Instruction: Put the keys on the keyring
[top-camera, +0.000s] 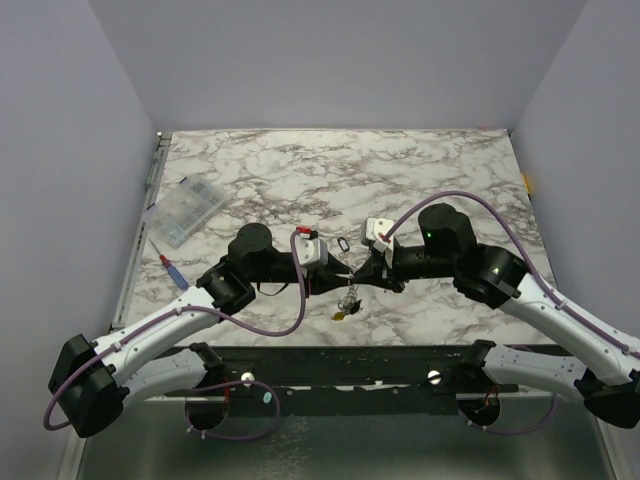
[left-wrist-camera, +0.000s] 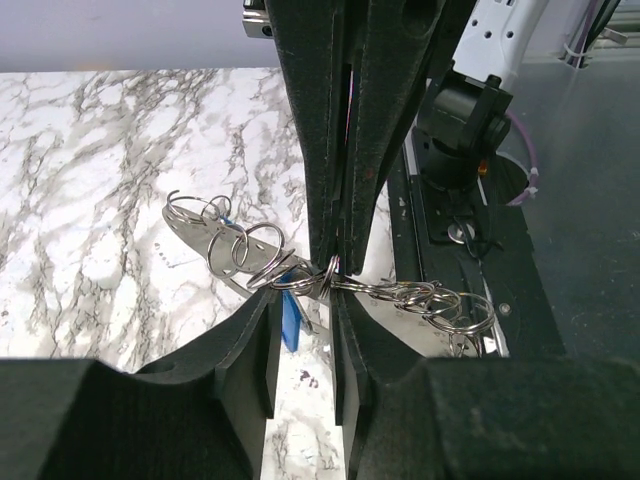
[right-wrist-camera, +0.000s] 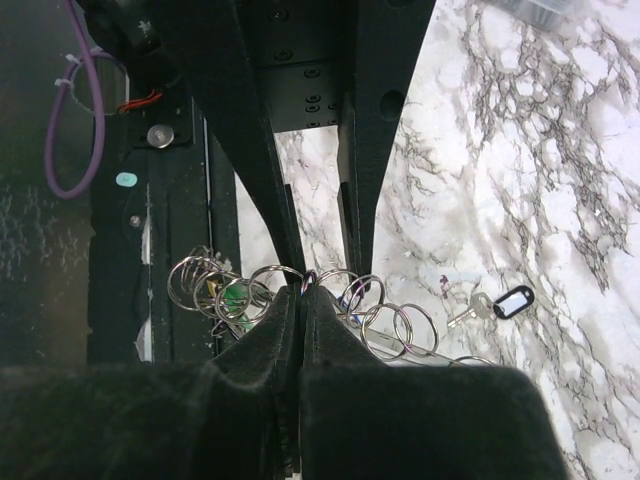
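My right gripper (right-wrist-camera: 303, 292) is shut on one small keyring (right-wrist-camera: 314, 274) in a chain of several linked silvery rings (right-wrist-camera: 385, 322), held above the table. In the left wrist view that gripper (left-wrist-camera: 330, 262) comes down from the top and pinches the ring (left-wrist-camera: 327, 275). My left gripper (left-wrist-camera: 305, 305) is open, its fingers either side of the held ring, with the chain lying across its tips. A blue-headed key (left-wrist-camera: 290, 322) hangs in the gap. A yellow key (top-camera: 340, 315) dangles below the cluster (top-camera: 350, 296). A dark-headed key (right-wrist-camera: 500, 302) lies loose on the marble (top-camera: 343, 244).
A clear compartment box (top-camera: 185, 210) sits at the left of the marble table (top-camera: 420, 170), with a red and blue tool (top-camera: 170, 268) near it. The dark base rail (top-camera: 340, 365) runs along the table's near edge. Something green (right-wrist-camera: 236, 296) shows among the rings.
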